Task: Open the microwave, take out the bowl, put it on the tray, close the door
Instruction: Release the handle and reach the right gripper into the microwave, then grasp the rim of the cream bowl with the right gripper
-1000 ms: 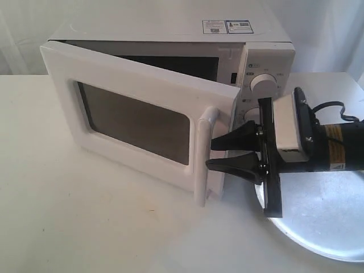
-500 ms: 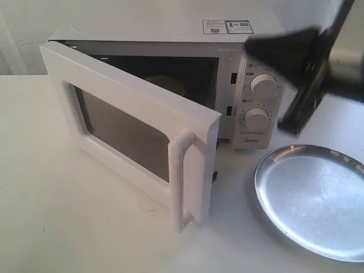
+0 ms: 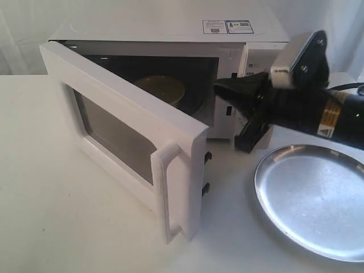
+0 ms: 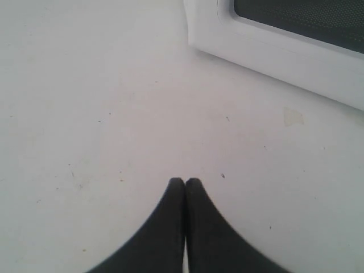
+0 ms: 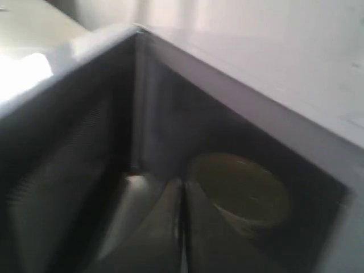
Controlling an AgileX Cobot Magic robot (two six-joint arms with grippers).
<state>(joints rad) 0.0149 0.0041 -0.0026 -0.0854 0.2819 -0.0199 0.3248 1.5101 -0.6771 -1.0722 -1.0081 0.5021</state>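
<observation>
The white microwave (image 3: 170, 34) stands at the back with its door (image 3: 125, 131) swung well open. Inside it, on the turntable, sits the cream-beige bowl (image 3: 161, 88), dim in the right wrist view too (image 5: 242, 190). My right gripper (image 3: 219, 90) is shut and empty, its tips at the right edge of the cavity opening, pointing in towards the bowl (image 5: 182, 185). The silver tray (image 3: 318, 199) lies on the table at the right. My left gripper (image 4: 185, 182) is shut with nothing in it, low over bare table near the door's lower corner (image 4: 273, 45).
The white table (image 3: 68, 222) runs wide in front and to the left of the door. The right arm's black body (image 3: 318, 114) hangs across the microwave's dial panel, above the tray's back rim.
The door has swung further open. My right gripper let go of the handle, shut, rose and came round to the cavity opening, facing the bowl.
</observation>
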